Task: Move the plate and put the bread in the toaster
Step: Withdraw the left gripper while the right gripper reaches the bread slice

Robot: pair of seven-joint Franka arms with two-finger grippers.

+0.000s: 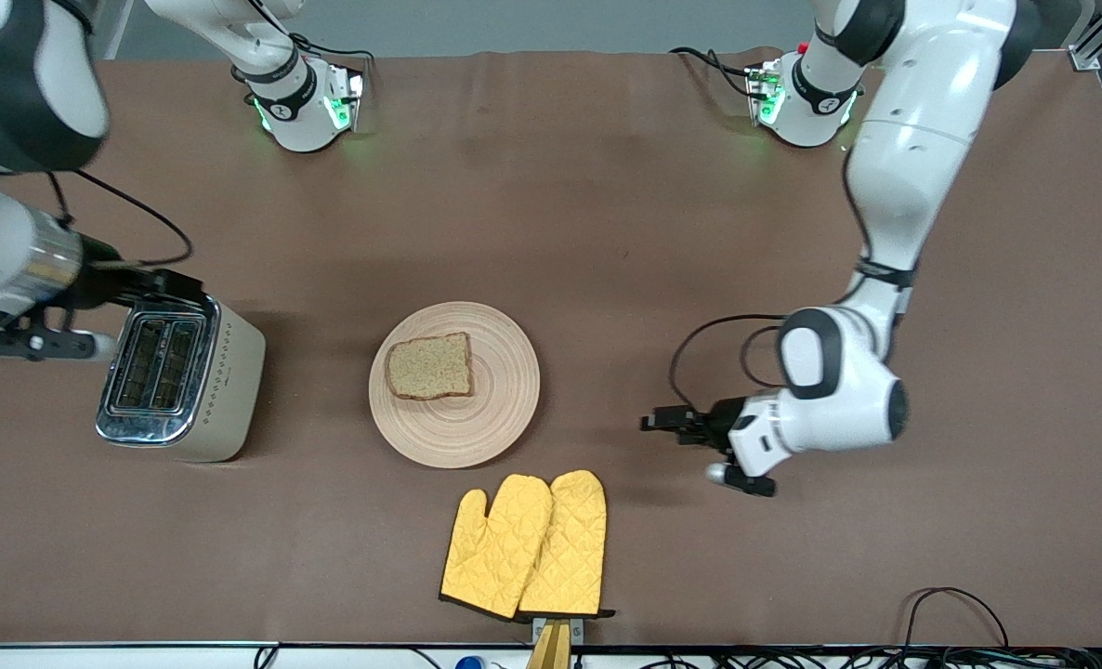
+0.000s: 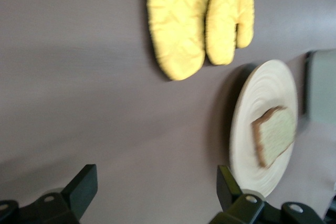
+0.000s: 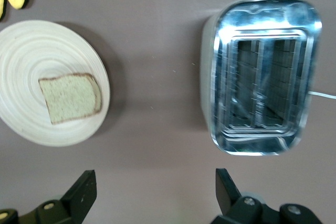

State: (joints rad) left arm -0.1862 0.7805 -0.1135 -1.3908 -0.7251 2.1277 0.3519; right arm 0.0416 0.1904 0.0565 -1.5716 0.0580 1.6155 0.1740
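The light-wood plate lies mid-table with the bread flat on it. The toaster stands toward the right arm's end of the table, both slots empty. My right gripper is open and empty, over the table at the toaster's edge. In the right wrist view its open gripper frames bare table, with the toaster, plate and bread ahead. My left gripper is open and empty, low over the table beside the plate. The left wrist view shows the gripper, plate and bread.
A pair of yellow oven mitts lies nearer the front camera than the plate; it also shows in the left wrist view. The toaster's white cord runs out from its side. Cables lie along the table's front edge.
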